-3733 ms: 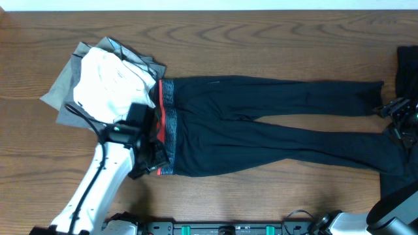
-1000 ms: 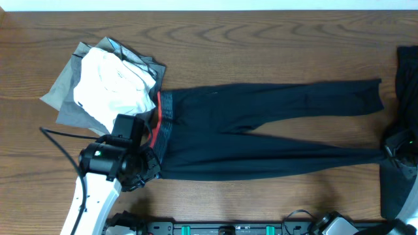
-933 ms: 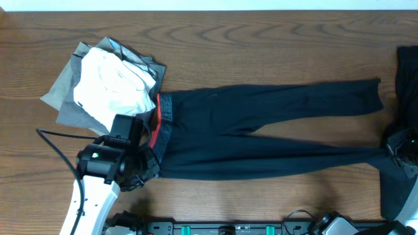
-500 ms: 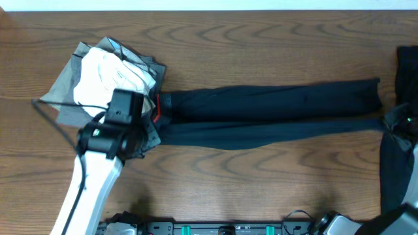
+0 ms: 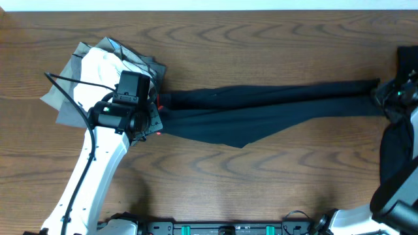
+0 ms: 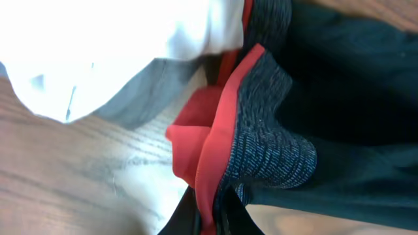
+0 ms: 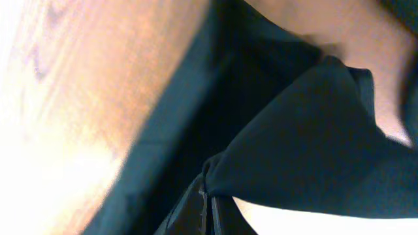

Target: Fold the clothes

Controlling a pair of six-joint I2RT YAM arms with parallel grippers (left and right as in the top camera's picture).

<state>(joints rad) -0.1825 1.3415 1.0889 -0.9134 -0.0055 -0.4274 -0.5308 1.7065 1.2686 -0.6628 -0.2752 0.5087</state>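
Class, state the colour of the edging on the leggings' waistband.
Coral-red edging along the speckled grey waistband; clearest in the left wrist view.

Three cameras: one fixed overhead, one close on each wrist.
The overhead view looks straight down on the whole wooden surface (image 5: 261, 183), taking in the leggings (image 5: 261, 108) end to end. The left wrist view sits very near their coral-edged waistband (image 6: 261, 98), at the overhead's left; the right wrist view presses close to the ankle end, at the overhead's right edge.
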